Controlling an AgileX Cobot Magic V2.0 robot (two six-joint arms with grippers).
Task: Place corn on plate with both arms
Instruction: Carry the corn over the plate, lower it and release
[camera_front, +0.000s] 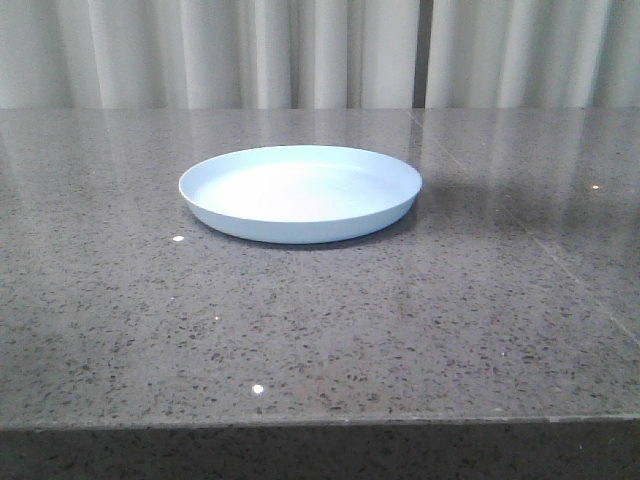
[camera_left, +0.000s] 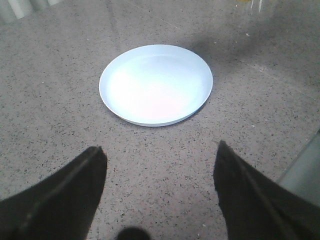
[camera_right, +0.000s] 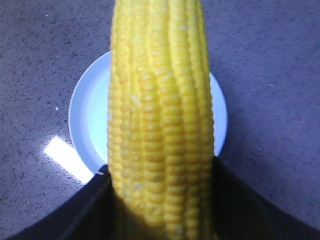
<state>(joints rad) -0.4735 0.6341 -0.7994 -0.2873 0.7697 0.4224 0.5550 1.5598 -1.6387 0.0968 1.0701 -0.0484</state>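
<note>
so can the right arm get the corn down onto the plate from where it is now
Probably yes: the right gripper holds the corn with the plate behind it in the wrist view, and the plate looks bare, with nothing seen between.

Smooth matt plate (camera_front: 300, 192) on glossy speckled stone table (camera_front: 320, 330)

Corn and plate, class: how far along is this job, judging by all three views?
Done: the right pincer is shut on the corn, above the plate. In hand: carrying it. Left: setting it down; the plate is bare, and the left pincer is open, holding nothing.

Speckled grey stone tabletop (camera_front: 420, 330) before pale pleated curtains (camera_front: 300, 50), glossy with reflections
</note>
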